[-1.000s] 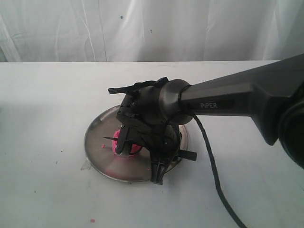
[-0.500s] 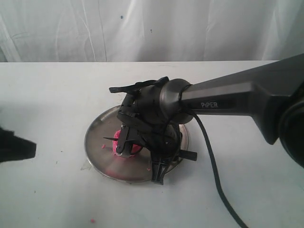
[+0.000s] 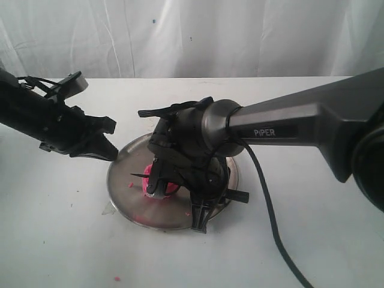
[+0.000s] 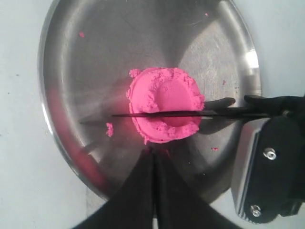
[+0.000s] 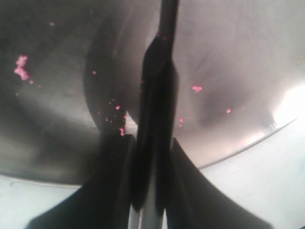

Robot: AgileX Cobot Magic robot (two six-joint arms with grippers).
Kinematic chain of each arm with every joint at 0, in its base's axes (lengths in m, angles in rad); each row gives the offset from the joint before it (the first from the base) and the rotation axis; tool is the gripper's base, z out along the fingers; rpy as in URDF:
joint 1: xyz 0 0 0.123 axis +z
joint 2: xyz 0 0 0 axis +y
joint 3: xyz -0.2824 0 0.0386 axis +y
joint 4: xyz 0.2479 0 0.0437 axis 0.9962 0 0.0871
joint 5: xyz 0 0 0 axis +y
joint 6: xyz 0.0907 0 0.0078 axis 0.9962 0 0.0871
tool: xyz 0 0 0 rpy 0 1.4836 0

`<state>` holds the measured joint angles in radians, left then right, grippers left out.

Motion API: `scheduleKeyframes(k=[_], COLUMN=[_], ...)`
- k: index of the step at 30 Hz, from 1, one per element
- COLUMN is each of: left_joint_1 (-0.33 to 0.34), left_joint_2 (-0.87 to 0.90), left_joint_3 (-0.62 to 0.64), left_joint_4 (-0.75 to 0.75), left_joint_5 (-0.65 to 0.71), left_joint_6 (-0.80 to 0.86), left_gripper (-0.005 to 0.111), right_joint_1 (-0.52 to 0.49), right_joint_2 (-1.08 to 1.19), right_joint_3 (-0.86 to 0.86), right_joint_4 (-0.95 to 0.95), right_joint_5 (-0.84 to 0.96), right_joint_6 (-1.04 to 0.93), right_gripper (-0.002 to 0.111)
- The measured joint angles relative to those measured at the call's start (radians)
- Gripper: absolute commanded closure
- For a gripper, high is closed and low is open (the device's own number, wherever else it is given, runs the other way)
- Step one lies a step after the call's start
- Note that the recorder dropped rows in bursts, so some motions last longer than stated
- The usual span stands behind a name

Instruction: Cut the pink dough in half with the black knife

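Observation:
The pink dough (image 4: 164,98) is one round lump on the steel plate (image 4: 95,47); the exterior view shows the pink dough (image 3: 170,189) mostly hidden behind the right gripper. The black knife (image 4: 157,114) lies with its blade edge-down across the lump. Its tip (image 3: 135,174) pokes out to the left. My right gripper (image 3: 159,178) is shut on the knife's handle (image 5: 156,90), just to the right of the dough. My left gripper (image 4: 153,155) is shut and empty, its tips just short of the dough's edge. Outside, the left gripper (image 3: 107,153) hovers at the plate's left rim.
Small pink crumbs (image 4: 109,129) are scattered on the plate (image 3: 123,183) and one crumb (image 3: 116,278) lies on the white table. The right arm's black cable (image 3: 267,210) trails toward the front. A white curtain closes off the back.
The left arm has come in from the left edge, and its shut gripper now hangs by the plate's left rim. The right gripper, knife and dough have barely moved.

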<state>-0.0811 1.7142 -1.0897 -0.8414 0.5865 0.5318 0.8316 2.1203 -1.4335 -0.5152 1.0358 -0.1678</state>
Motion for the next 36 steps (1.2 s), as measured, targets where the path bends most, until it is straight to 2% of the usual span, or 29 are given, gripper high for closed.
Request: scheduleKeyframes(k=[10, 36], left_joint_1=[-0.075, -0.079], left_joint_2=[0.136, 0.229], left_joint_3=[-0.089, -0.093], left_joint_4=[-0.004, 0.001], left_joint_5=[-0.031, -0.114], left_joint_6=[0.044, 0.048], left_gripper=[0.107, 0.107], right_joint_1=[0.0, 0.0], right_joint_2=[0.0, 0.0], right_joint_3=[0.0, 0.0], right_joint_4=[0.0, -0.006], right_joint_5=[0.0, 0.0], right_joint_6=[0.0, 0.0], right_gripper=[0.108, 0.108])
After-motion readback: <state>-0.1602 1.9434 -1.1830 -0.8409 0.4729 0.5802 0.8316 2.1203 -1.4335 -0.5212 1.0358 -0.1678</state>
